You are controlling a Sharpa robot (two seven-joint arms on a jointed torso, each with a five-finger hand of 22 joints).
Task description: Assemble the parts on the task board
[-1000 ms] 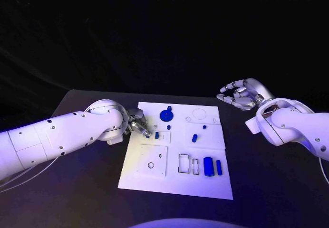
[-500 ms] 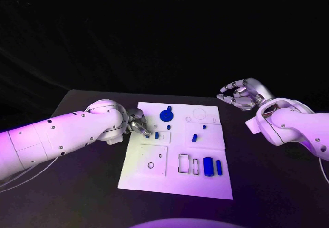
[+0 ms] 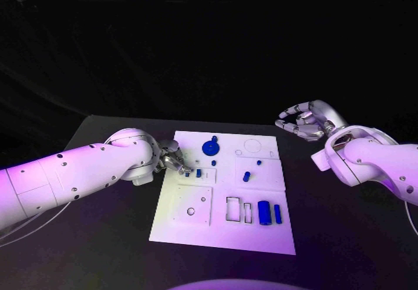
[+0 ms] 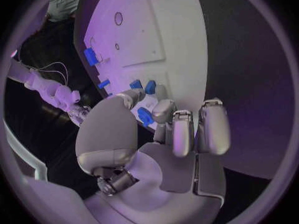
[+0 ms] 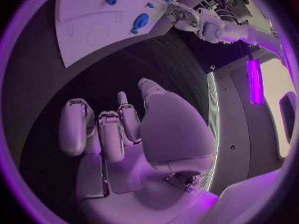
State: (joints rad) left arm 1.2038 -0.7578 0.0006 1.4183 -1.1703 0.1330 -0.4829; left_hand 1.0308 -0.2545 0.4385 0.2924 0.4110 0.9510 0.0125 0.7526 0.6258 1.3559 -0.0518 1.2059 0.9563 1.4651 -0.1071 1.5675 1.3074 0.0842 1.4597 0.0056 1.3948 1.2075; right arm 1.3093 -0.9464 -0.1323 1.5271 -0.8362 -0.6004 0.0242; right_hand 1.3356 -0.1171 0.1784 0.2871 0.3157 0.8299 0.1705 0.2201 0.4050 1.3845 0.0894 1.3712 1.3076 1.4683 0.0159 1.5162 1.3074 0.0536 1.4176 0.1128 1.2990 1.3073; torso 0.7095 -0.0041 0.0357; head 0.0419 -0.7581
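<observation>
Nearest us on the black table [image 3: 104, 241], we see the white task board [image 3: 218, 232], with two upright blue parts [image 3: 269, 212] side by side in its near right corner. Midway up the board's left edge, our left robot hand [image 3: 174, 161] pinches a small blue part [image 4: 144, 116] between its fingertips. Farther off to the right, clear of the board, our right robot hand [image 3: 305, 121] hangs with fingers curled, grasping nothing.

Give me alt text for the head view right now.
The left hand reaches over the left edge of the white task board, fingers at a small blue part. The right hand hovers curled and empty off the board's far right corner. More blue parts sit on the board.
</observation>
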